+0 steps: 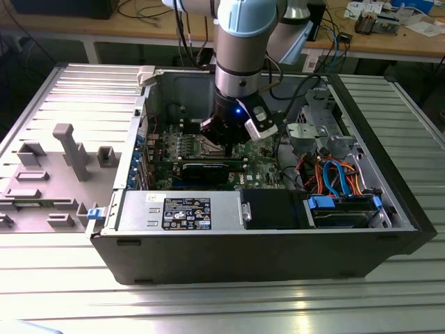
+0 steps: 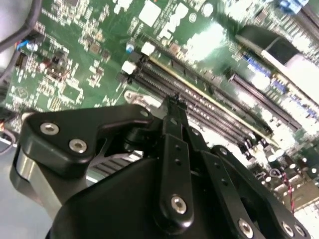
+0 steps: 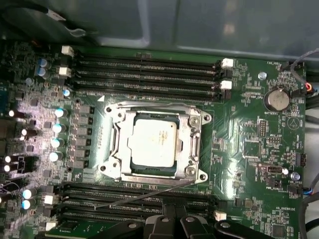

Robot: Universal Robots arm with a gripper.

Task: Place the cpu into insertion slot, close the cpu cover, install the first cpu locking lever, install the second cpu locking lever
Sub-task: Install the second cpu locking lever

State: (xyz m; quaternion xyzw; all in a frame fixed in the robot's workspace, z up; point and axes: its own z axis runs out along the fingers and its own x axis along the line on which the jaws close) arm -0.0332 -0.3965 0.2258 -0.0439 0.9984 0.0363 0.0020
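The cpu (image 3: 152, 142) lies seated in the insertion slot (image 3: 115, 130) on the green motherboard (image 3: 249, 114), with the cpu cover (image 3: 195, 144) closed down around it. The hand (image 3: 172, 224) hangs just above the memory slots (image 3: 134, 196) beside the socket, holding nothing; its fingers are shut. A thin lever (image 3: 144, 193) slants off the socket's corner. In the exterior view the arm (image 1: 240, 76) hides the socket.

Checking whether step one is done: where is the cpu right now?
In the first wrist view the cpu lies in the insertion slot, framed by the cpu cover, between two banks of memory slots.
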